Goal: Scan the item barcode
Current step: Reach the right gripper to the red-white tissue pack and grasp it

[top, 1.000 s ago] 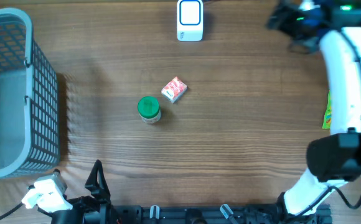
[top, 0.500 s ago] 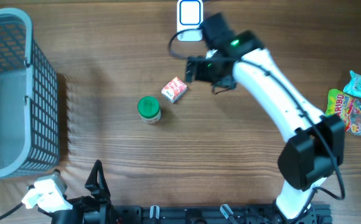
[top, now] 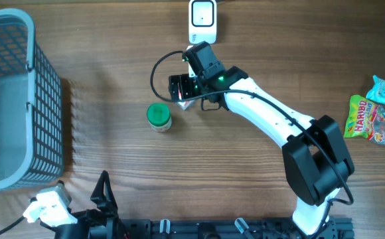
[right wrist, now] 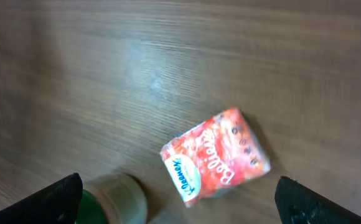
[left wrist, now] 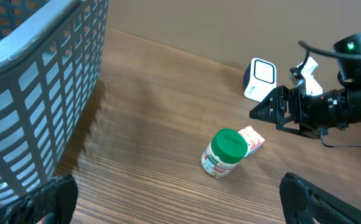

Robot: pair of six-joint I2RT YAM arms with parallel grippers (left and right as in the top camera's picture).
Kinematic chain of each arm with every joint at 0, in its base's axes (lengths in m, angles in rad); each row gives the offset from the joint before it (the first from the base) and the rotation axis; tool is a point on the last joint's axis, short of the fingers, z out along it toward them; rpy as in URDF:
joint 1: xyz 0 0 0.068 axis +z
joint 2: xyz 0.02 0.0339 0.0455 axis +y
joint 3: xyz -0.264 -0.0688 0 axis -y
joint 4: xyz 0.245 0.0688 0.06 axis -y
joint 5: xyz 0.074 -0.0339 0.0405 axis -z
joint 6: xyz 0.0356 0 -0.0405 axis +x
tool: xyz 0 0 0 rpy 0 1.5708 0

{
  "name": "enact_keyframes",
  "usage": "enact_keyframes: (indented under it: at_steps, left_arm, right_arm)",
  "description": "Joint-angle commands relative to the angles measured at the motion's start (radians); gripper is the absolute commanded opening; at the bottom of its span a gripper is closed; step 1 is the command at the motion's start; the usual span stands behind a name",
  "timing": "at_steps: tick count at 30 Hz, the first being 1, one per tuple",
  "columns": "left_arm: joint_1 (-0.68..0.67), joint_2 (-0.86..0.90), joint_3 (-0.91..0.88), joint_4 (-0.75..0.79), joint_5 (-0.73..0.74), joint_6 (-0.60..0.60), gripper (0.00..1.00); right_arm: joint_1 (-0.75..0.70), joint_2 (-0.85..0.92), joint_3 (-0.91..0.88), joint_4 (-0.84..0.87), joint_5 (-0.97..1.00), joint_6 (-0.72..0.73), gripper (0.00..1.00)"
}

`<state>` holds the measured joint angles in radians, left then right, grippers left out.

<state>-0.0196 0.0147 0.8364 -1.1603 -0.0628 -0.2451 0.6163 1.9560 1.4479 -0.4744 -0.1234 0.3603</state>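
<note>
— Wooden desk (top: pixel 113 166), brown grain, mostly bare. What is the right hand doing?
— The right hand (top: pixel 180 89) hangs right above the red snack packet (right wrist: pixel 215 155), fingers spread wide and nothing between them. The packet lies flat on the desk near the middle, and as far as I can tell it isn't being touched.
— What's around it?
— A green-lidded jar (top: pixel 158 115) stands just beside the packet, on the left-arm side. The white barcode scanner (top: pixel 202 20) stands at the far edge, near but apart.
— And the left hand?
— The left hand (left wrist: pixel 177 202) stays raised at the near edge, also spread and empty, well apart from both items. A grey mesh basket (top: pixel 46 99) stands upright on the left, and two candy bags (top: pixel 375 119) lie far right.
— So how far along?
— Early, I'd judge. Nothing is lifted and nothing faces the scanner. What's left is to pinch the packet, raise it and turn its barcode to the scanner. No barcode shows on the upper face, so it may be underneath.
</note>
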Motion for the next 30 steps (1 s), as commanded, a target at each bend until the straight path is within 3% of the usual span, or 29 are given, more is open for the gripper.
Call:
enact_keyframes:
  at_steps: [1, 3, 8, 10, 13, 14, 15, 16, 30]
  left_arm:
    - [-0.006, -0.01, -0.005, 0.003, -0.01, 0.002, 1.0]
    - [-0.006, -0.01, -0.004, 0.003, -0.01, 0.002, 1.0]
    - [-0.006, -0.01, -0.004, 0.003, -0.01, 0.002, 1.0]
    - [-0.006, -0.01, -0.004, 0.003, -0.01, 0.002, 1.0]
    - [-0.006, -0.01, -0.005, 0.003, -0.01, 0.002, 1.0]
    - [-0.006, -0.01, -0.005, 0.003, -0.01, 0.002, 1.0]
    - [-0.006, -0.01, -0.004, 0.003, -0.01, 0.002, 1.0]
    - [-0.006, -0.01, -0.004, 0.003, -0.01, 0.002, 1.0]
    - [-0.006, -0.01, -0.004, 0.003, -0.01, 0.002, 1.0]
  right_arm:
    - [-0.002, 0.022, -0.004, -0.066, 0.026, -0.261, 0.95]
    - [-0.003, 0.032, -0.016, -0.092, 0.025, -0.28, 0.94]
    - [0.005, 0.047, -0.077, -0.049, 0.025, -0.283, 0.74]
    - [0.018, 0.047, -0.095, -0.026, 0.025, -0.317, 0.72]
    - [0.056, 0.047, -0.118, 0.014, 0.094, -0.372, 0.75]
    - [0.068, 0.048, -0.124, 0.026, 0.127, -0.39, 0.82]
    - [0.077, 0.049, -0.129, 0.043, 0.159, -0.399, 0.96]
    - [0.085, 0.05, -0.132, 0.058, 0.188, -0.412, 1.0]
    - [0.063, 0.15, -0.132, 0.15, 0.228, -0.441, 1.0]
